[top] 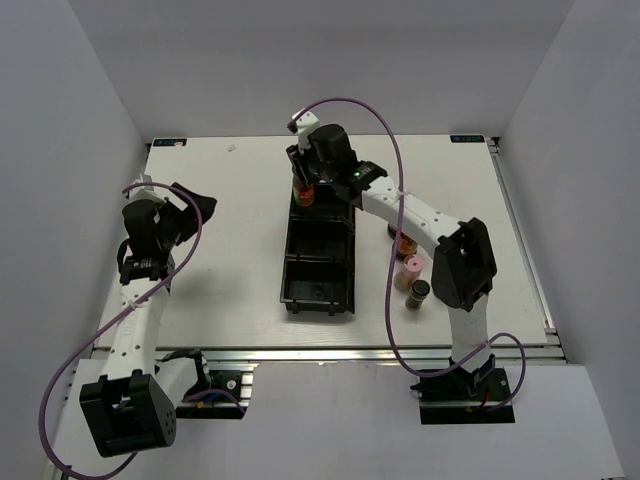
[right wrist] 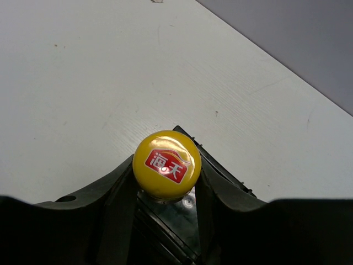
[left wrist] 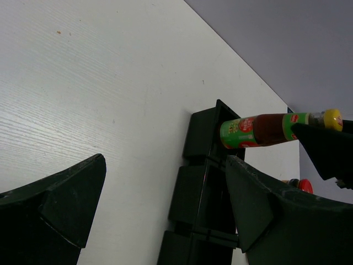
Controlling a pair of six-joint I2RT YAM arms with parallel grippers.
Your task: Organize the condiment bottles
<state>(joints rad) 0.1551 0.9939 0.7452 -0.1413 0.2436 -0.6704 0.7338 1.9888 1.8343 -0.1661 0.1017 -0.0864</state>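
Readable markings, all views.

- The slim brown bottle (left wrist: 268,128) is carrying a green label (left wrist: 238,134) with a round red badge (left wrist: 246,125) printed in white. In the left wrist view this print is coming out too small to read.
- A second small red badge (left wrist: 294,117) is sitting on the green band at the bottle's neck and is likewise resolving only as a blur.
- The bottle's yellow cap (right wrist: 167,164) is facing the right wrist camera. It is showing a red badge with two white Chinese characters, reading 海天, under a thin white arc.
- In the top view, two small teal stickers (top: 167,142) (top: 466,139) are sitting at the far left and far right corners of the surface (top: 220,250). Their print is too small to read.
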